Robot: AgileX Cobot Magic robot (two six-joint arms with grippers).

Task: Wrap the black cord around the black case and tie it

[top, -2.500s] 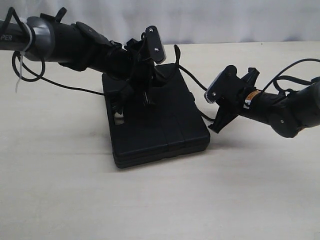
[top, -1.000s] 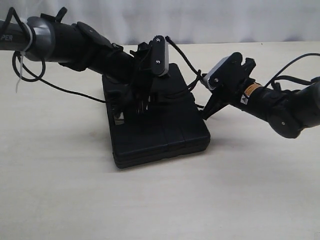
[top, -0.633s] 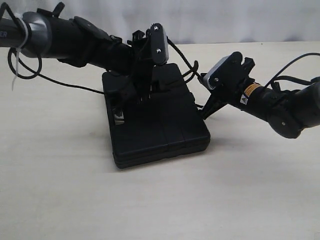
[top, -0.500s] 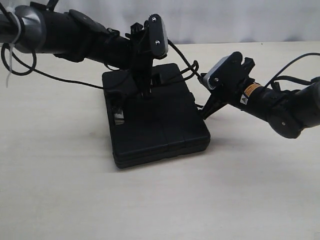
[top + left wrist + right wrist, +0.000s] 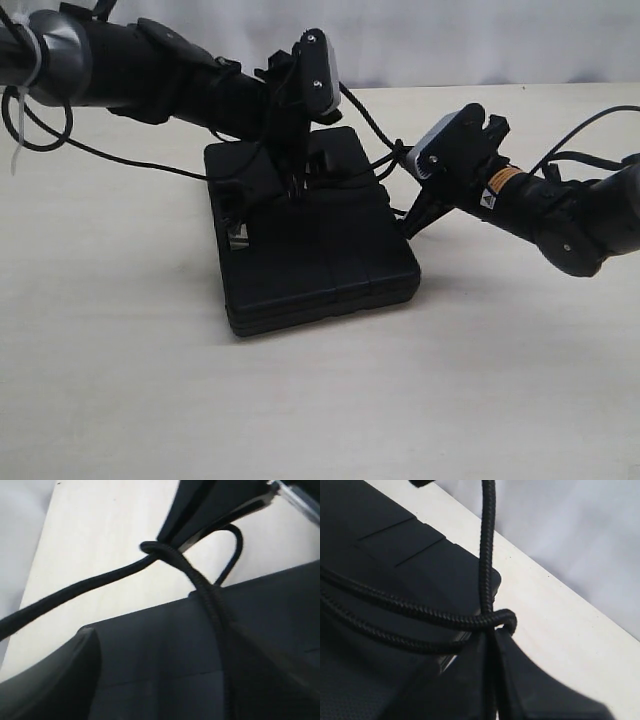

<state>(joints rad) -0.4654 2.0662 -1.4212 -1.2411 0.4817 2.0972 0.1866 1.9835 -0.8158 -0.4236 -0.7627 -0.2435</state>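
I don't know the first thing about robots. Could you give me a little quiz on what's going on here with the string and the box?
1. True or false: the right tool is closed on the cord.
2. How is the case placed? A: lying flat on the table. B: lifted into the air. C: standing on its edge.
3. Fill in the blank: the left tool, with its jaws open, is above the ____.

Key: 1 true. 2 A. 3 case.
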